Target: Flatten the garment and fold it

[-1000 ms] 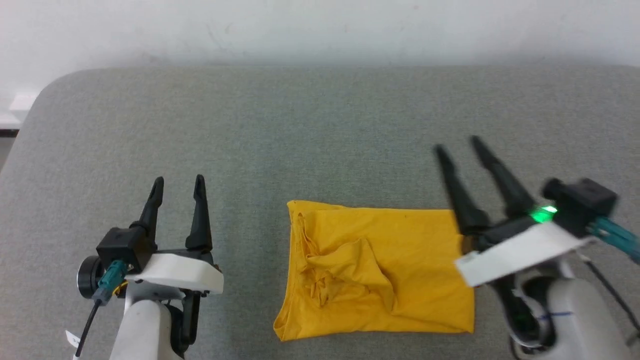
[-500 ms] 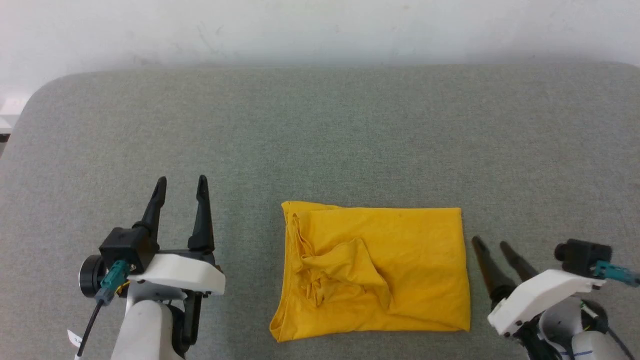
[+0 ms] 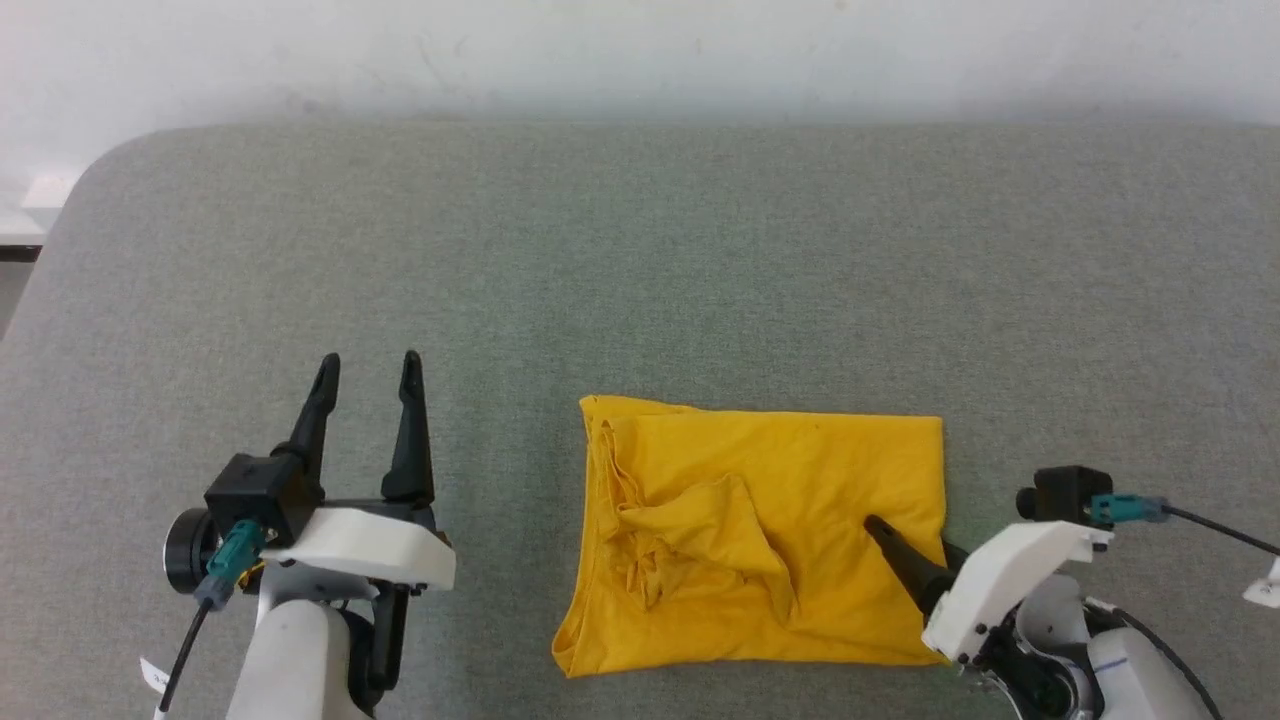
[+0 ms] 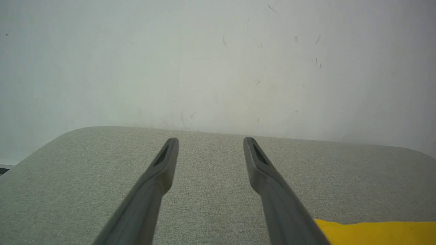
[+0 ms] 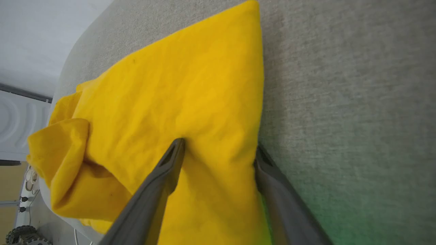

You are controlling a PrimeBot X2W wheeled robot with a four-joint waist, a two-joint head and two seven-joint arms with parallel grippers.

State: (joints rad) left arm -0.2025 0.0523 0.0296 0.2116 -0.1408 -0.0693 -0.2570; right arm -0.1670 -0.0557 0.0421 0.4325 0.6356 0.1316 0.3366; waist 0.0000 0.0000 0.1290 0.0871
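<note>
The garment (image 3: 760,530) is a mustard-yellow shirt lying as a rough rectangle on the grey table (image 3: 640,260), with a bunched, wrinkled flap on its left half. No print shows. My right gripper (image 3: 905,535) is open at the garment's right edge. In the right wrist view the gripper (image 5: 218,146) has one finger on top of the garment (image 5: 170,88) and the other at the hem, with fabric between them. My left gripper (image 3: 369,360) stands open and empty left of the garment, over bare table. The left wrist view has the gripper (image 4: 210,141) and a garment corner (image 4: 374,231).
A white wall (image 3: 640,50) runs behind the table, whose far left corner (image 3: 100,170) is rounded. The right wrist view takes in white furniture (image 5: 20,119) and a wheel (image 5: 15,234) on the floor beyond the table edge.
My right gripper came down from above the table beyond the garment's right corner, drew back toward me, then swung left onto the garment's right edge. The left arm has barely moved.
</note>
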